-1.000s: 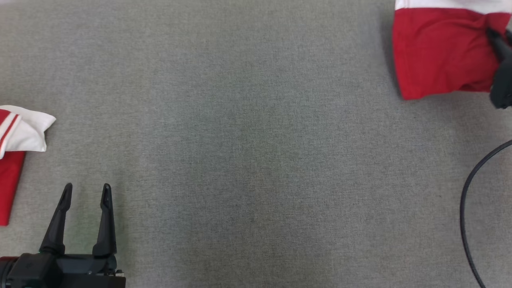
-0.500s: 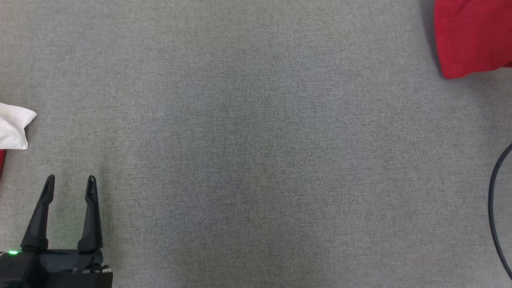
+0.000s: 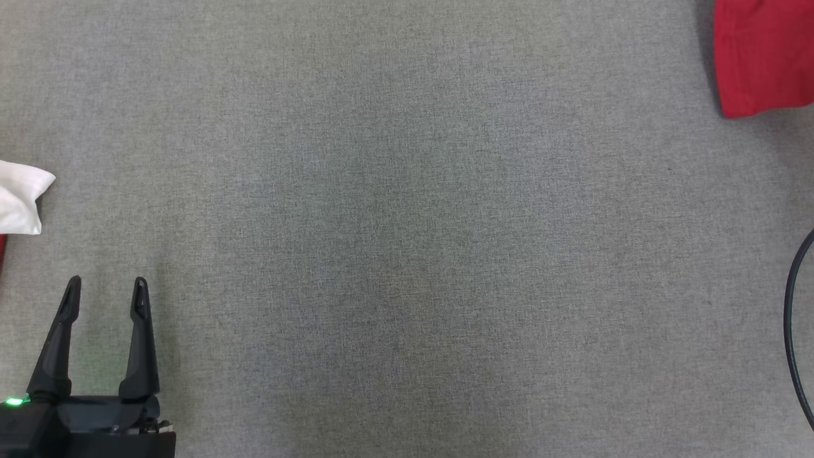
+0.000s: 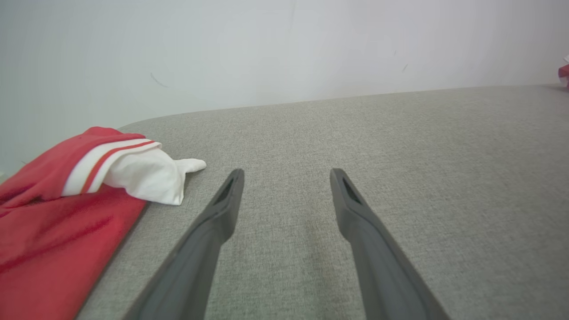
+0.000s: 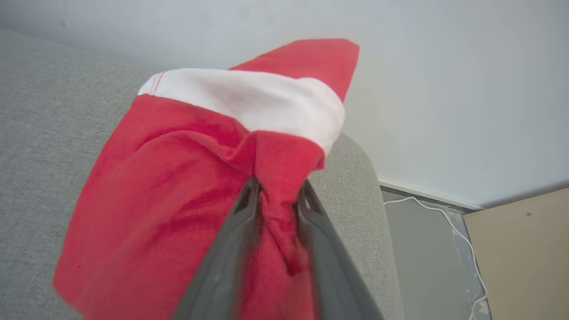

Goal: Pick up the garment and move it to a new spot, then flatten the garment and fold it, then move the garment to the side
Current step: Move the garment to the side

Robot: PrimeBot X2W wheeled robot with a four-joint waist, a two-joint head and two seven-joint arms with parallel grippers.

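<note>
No legible txt, labels, brand marks, nos. or signs on anything in these views.

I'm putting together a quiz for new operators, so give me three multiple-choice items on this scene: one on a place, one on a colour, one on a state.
1. In the head view, where is the red garment? A centre; B top right corner; C bottom left.
2. In the right wrist view, what colour is the band across that garment? A blue; B yellow; C white.
3. How do the left gripper's jaws stand? A open, nothing between; B shut on cloth; C shut on a cable.
Answers: B, red cloth sits in that corner; C, white crosses the red; A, bare grey surface shows between the spread jaws.
</note>
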